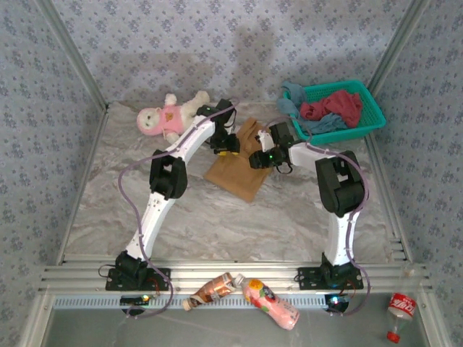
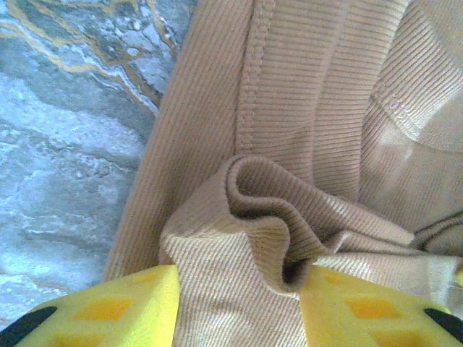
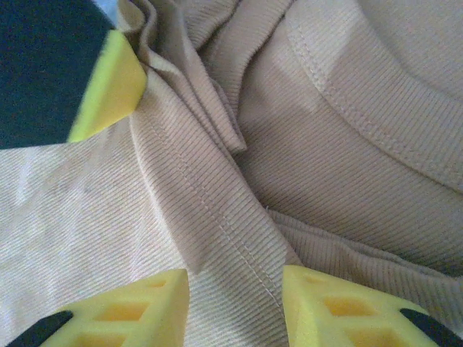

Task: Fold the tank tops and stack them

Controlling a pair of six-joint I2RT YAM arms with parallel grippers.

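- Far left at the back, the plush doll (image 1: 168,116) lies on the marbled tabletop (image 1: 239,224), apart from the clothes and no part of the job.
- The left gripper (image 2: 239,278) is down on the left edge of the tan-brown tank top (image 1: 239,177). Its jaws stand partway apart with a raised fold of ribbed cloth between the yellow pads. I cannot tell whether they pinch that fold or merely flank it.
- The tan-brown tank top lies mid-tabletop between the two arms, partly doubled over and rumpled at its far end.
- It looks a light, limp rib knit that will sag and bunch, neither slippery nor fragile. It is best taken at a stitched hem or strap seam, one corner per arm, and kept taut so that the fold lands flat.
- The right gripper (image 3: 235,278) is on the same top's right side. Its jaws are partway apart over a seam that runs flat between them, holding nothing that I can see.
- Far right at the back, the teal basket (image 1: 376,119) holds the dark red tank top (image 1: 331,106), heaped in the middle.
- The dusty blue tank top (image 1: 293,97) drapes over the basket's left rim. Both are crumpled and would likely need shaking out flat.
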